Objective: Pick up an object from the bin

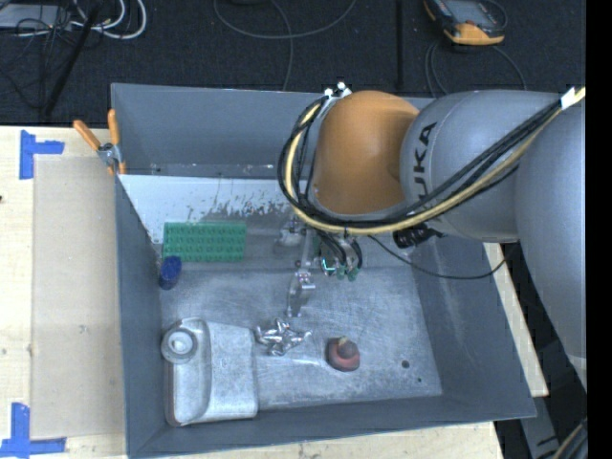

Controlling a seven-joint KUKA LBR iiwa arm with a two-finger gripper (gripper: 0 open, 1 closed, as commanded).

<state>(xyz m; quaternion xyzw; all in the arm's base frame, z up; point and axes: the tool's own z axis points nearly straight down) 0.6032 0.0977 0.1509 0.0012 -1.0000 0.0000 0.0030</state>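
Nothing is picked yet. The pincer [283,337] hangs low over the floor of the grey metal bin [459,352]. It looks spread open and empty, between a flat grey flask with a round cap [206,371] and a small reddish-brown rounded lump [342,354]. Either still needs grasping and lifting. A green ridged block [204,242] lies well apart. Bare floor surrounds the pincer, and the bin's front wall is well away.
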